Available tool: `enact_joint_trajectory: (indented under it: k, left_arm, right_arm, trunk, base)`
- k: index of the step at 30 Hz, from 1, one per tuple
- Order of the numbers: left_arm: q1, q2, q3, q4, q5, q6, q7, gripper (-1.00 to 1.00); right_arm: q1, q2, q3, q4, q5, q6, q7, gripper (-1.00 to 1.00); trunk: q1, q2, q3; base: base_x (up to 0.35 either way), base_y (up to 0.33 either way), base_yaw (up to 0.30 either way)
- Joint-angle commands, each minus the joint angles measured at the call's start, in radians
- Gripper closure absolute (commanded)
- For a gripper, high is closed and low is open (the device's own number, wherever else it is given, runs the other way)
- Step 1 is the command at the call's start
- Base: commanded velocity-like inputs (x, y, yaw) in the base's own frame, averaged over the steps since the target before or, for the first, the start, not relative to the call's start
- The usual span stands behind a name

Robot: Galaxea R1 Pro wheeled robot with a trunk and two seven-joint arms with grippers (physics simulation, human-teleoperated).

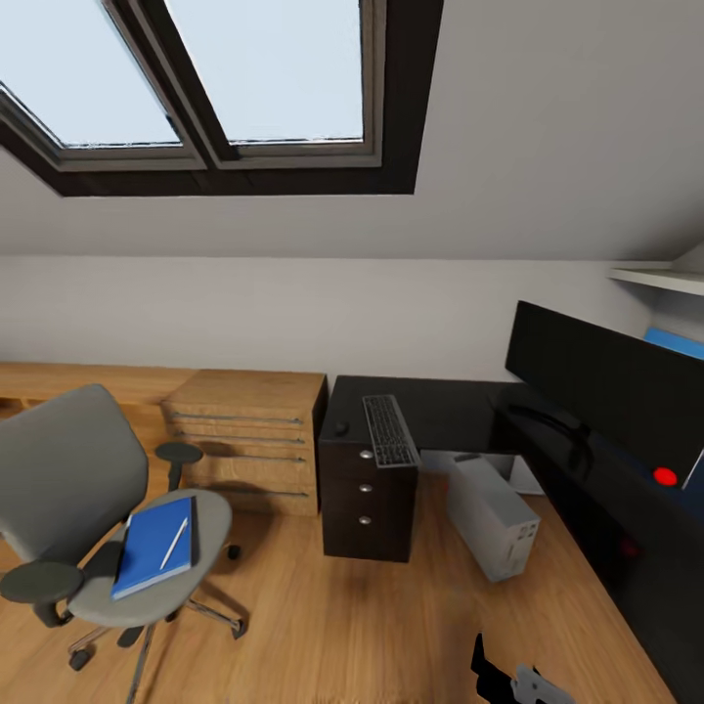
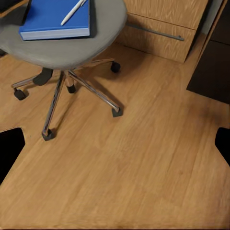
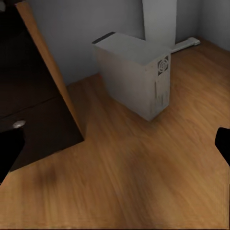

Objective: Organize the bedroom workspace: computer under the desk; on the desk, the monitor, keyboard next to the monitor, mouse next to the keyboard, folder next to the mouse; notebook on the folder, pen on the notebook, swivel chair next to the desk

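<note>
The swivel chair (image 1: 68, 479) stands at the left on the wood floor, apart from the desk (image 1: 450, 411). On its seat lies the blue folder (image 1: 154, 546) (image 2: 52, 19) with the pen (image 1: 174, 543) (image 2: 72, 10) on top. A dark strip of the notebook (image 1: 194, 528) (image 2: 92, 17) shows along the folder's edge. The keyboard (image 1: 389, 430) and mouse (image 1: 341, 427) lie on the desk's left wing. The monitor (image 1: 606, 376) stands at the right. The computer (image 1: 494, 516) (image 3: 136, 79) sits on the floor under the desk. My left gripper (image 2: 115, 148) hovers open over the floor near the chair base. My right gripper (image 3: 115, 151) is open near the computer.
A black drawer unit (image 1: 367, 489) (image 3: 33, 96) carries the desk's left end. A light-wood dresser (image 1: 249, 440) (image 2: 163, 24) stands between chair and desk. The chair's chrome star base (image 2: 67, 91) spreads over the floor. A small red object (image 1: 665, 476) shows at the monitor's lower corner.
</note>
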Motion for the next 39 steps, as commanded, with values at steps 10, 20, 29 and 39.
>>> enact_joint_trajectory:
  k: [10,20,29,39]
  left_arm:
    - [-0.001,0.001,-0.003,-0.001,0.010,-0.007,0.003,-1.00]
    - [-0.001,0.001,-0.003,-0.001,0.009,-0.007,0.003,-1.00]
    - [-0.001,0.001,-0.003,-0.001,0.009,-0.007,0.004,-1.00]
    - [-0.001,0.001,-0.003,-0.001,0.009,-0.006,0.006,-1.00]
  right_arm:
    - [-0.001,0.002,0.008,0.002,-0.005,0.014,-0.001,-1.00]
    - [0.000,0.001,0.008,0.002,-0.004,0.021,-0.001,-1.00]
    - [0.001,0.001,0.008,0.002,-0.004,0.022,-0.001,-1.00]
    - [0.002,0.001,0.008,0.002,-0.004,0.022,-0.001,-1.00]
  trunk:
    - [-0.039,0.069,0.018]
    - [-0.077,0.139,0.046]
    - [-0.112,0.202,0.074]
    - [-0.150,0.272,0.105]
  base:
    - [-0.336,0.000,0.166]
    - [-0.336,0.000,0.054]
    - [-0.337,-0.028,0.003]
    - [-0.316,-0.187,0.000]
